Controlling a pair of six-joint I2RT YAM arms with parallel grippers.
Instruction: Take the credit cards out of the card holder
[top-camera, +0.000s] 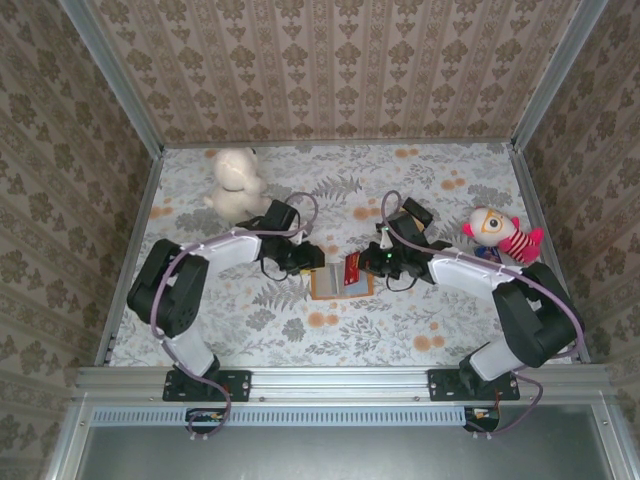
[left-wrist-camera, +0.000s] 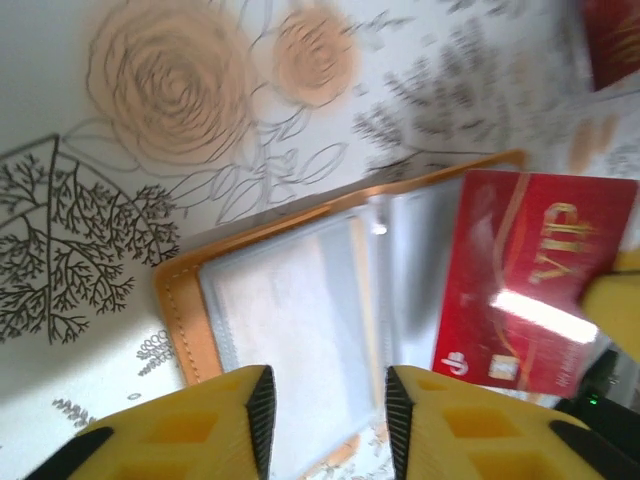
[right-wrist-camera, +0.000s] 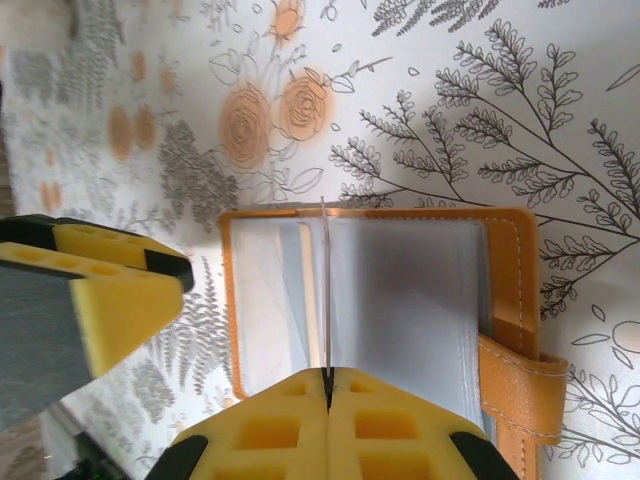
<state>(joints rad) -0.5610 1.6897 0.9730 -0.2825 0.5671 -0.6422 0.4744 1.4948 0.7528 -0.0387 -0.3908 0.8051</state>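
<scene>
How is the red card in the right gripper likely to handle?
Probably stiff: the red card stands flat though the right gripper pinches one edge. Its glare hints at a slick face that may slip. Edge-on it is hair-thin, likely light.

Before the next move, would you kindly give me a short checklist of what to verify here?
1. Grip on card: right gripper shut on the red VIP card: ok.
2. Card free of the card holder pockets: cannot tell; it overlaps the pages.
3. Card holder lying open on the table: ok.
4. Left gripper steadying the card holder: not ok; its jaws stand apart over a page, gripping nothing.
5. Set-down spot: a second red card appears to lie beyond the card holder, with bare table near it: ok.
</scene>
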